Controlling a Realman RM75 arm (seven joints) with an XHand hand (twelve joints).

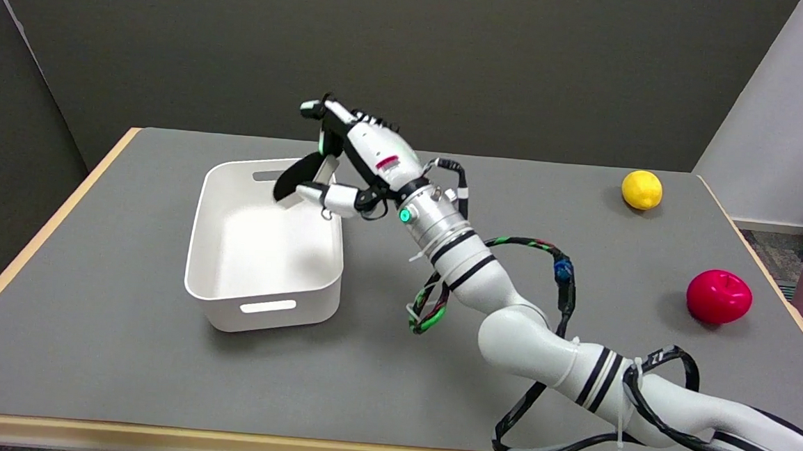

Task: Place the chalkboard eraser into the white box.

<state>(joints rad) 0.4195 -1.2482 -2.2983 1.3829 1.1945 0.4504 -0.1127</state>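
- Right white arm reaches in from lower right.
- Right hand grips the dark chalkboard eraser (tilted), above the white plastic box at its far right corner.

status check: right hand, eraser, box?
Right hand holds eraser in the air, over white box's far right corner. Box has nothing in it. Lemon and red apple far right, clear.

Smooth white plastic box, matt grey table, glossy red apple
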